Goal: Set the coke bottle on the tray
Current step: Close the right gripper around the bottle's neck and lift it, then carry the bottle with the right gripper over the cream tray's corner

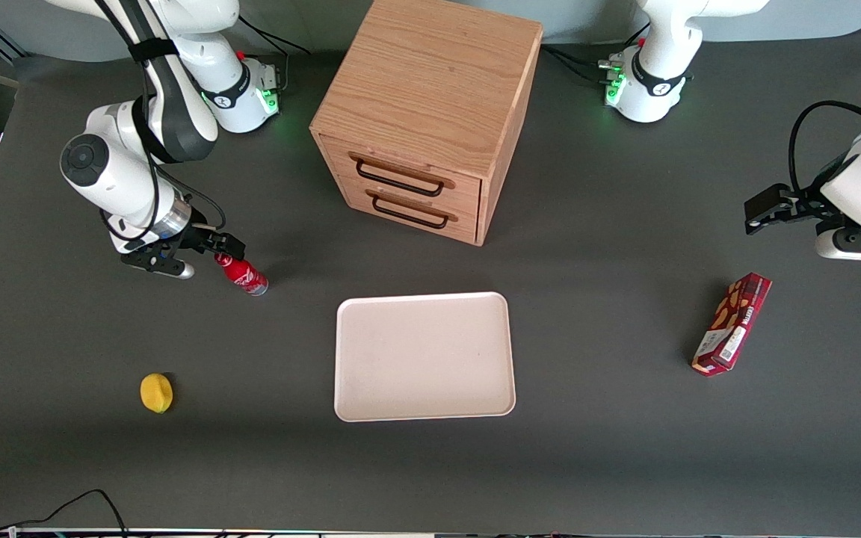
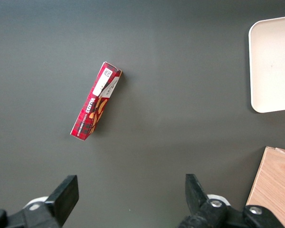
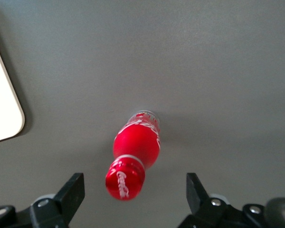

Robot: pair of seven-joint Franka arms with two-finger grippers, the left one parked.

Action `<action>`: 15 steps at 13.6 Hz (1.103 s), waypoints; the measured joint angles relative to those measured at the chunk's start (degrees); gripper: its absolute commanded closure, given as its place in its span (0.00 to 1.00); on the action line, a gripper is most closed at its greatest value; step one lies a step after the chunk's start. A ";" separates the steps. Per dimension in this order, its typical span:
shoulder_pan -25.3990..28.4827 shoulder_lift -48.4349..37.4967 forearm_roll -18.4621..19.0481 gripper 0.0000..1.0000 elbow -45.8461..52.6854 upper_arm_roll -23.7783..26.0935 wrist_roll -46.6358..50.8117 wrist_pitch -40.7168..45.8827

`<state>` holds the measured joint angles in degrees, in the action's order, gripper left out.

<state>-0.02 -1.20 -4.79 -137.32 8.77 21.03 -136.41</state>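
The coke bottle (image 1: 244,274), small, red, with a red cap and white script, stands on the dark table toward the working arm's end. In the right wrist view the coke bottle (image 3: 135,152) shows from above, its cap between the two fingers without touching them. My right gripper (image 1: 206,250) is open, just above and beside the bottle's cap; in the right wrist view the gripper (image 3: 134,192) has its jaws wide apart. The pale cream-pink tray (image 1: 423,356) lies flat near the table's middle, empty; its corner shows in the right wrist view (image 3: 4,114).
A wooden two-drawer cabinet (image 1: 427,112) stands farther from the front camera than the tray. A yellow lemon-like object (image 1: 156,392) lies nearer the front camera than the bottle. A dark red snack box (image 1: 731,323) lies toward the parked arm's end, also in the left wrist view (image 2: 95,105).
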 measured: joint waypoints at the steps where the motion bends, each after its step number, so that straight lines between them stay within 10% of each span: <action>1: 0.00 0.41 0.00 1.00 0.00 0.00 0.00 -0.44; 10: 0.02 -0.10 0.07 1.00 1.22 0.61 0.00 1.03; 15: 0.00 -3.49 2.00 1.00 21.87 0.34 -0.16 28.70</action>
<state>-0.02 -4.69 -2.79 -115.45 9.11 20.87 -107.71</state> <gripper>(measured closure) 0.683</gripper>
